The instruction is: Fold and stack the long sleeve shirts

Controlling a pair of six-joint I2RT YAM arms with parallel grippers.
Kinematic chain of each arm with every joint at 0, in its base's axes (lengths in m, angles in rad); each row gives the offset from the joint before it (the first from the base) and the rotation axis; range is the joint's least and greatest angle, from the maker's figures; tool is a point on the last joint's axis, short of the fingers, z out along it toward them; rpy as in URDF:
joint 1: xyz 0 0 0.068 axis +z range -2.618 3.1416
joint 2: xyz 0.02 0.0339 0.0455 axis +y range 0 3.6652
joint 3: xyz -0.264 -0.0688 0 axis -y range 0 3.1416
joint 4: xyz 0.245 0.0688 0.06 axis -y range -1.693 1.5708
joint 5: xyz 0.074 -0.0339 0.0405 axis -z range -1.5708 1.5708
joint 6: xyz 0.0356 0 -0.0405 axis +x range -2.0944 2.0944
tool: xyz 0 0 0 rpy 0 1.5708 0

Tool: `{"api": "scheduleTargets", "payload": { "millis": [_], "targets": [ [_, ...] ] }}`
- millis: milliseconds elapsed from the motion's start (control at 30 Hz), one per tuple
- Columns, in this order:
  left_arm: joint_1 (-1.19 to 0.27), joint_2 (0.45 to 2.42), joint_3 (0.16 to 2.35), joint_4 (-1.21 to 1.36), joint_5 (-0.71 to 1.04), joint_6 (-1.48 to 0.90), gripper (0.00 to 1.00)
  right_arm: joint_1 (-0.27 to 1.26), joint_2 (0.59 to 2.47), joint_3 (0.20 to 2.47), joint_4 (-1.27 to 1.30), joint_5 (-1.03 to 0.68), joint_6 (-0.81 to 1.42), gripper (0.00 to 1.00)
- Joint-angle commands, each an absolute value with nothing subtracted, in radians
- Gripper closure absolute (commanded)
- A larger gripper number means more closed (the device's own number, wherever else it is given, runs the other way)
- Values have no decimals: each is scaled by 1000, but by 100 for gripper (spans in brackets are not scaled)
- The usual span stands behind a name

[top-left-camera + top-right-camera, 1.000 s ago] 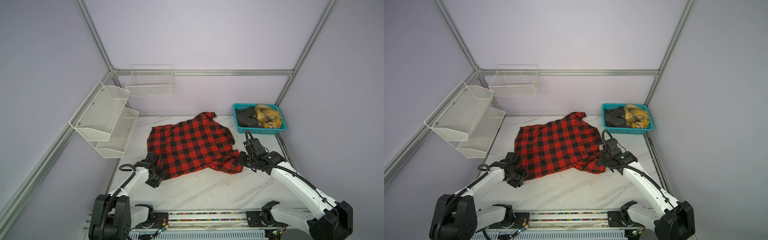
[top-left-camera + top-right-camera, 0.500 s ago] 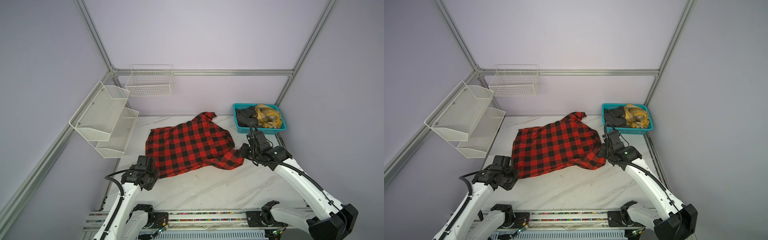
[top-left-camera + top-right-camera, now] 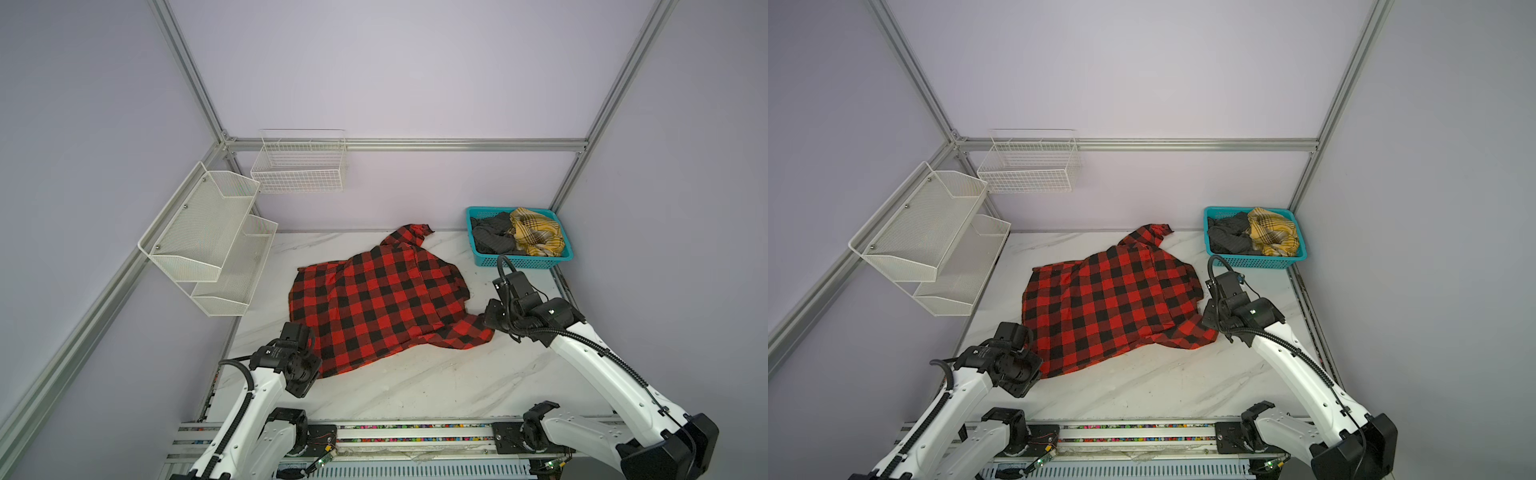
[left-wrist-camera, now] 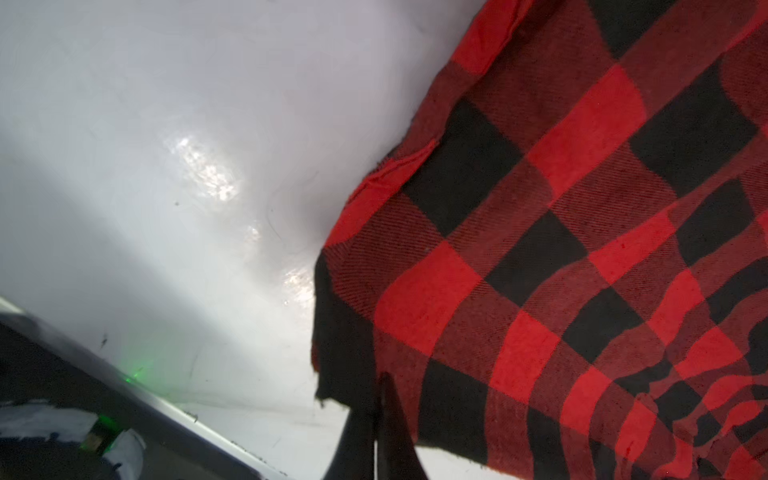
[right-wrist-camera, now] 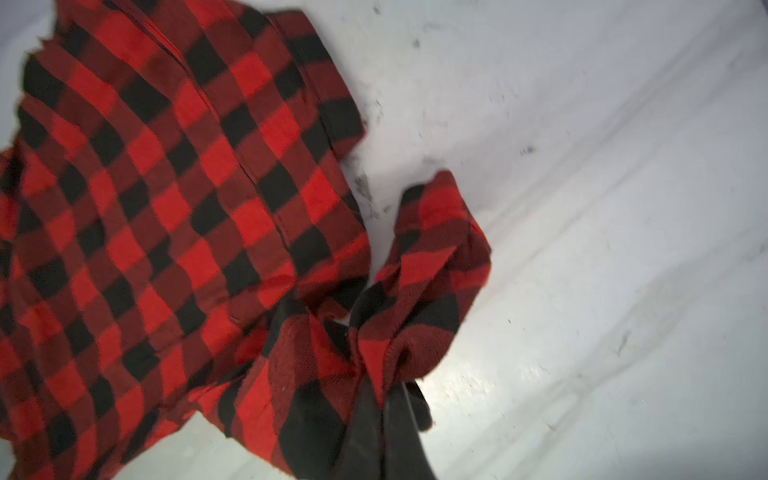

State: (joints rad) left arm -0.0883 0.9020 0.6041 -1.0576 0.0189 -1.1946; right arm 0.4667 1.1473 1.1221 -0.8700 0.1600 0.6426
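Far out to the left of the left hand (image 4: 379, 388), a two-tier mesh rack (image 3: 208, 237) hangs on the side wall, and a wire basket (image 3: 299, 166) hangs on the back wall well beyond that hand. The left hand sits low at the near left of the bench (image 3: 415, 386), its fingers (image 4: 355, 438) pressed together on the near left corner of the shirt (image 3: 382, 299). In the left wrist view the dark hem corner is pinched between them and the cloth fans out from the grip. From that hand the shirt, a red-and-black check, spreads mostly flat over the middle of the bench, away and to the right, with one narrow part reaching toward the back wall; whether that is collar or cuff I cannot tell. Its near right end meets the right hand (image 5: 384, 399), which is likewise closed tight, clamped on a bunched fold of the cloth; in the right wrist view the fabric gathers into wrinkles at the grip. Beyond the right hand, by the back right corner and apart from the shirt, stands a teal basket (image 3: 523, 262) holding a dark garment (image 3: 492, 239) and a yellow plaid one (image 3: 538, 237) side by side.
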Motion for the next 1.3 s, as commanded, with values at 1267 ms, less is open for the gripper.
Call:
{"api": "scheduleTargets", "payload": {
  "millis": [1267],
  "targets": [
    [63, 1611, 1131, -738, -113, -954, 100, 470, 1995, 1815, -633, 261, 349, 100]
  ]
}}
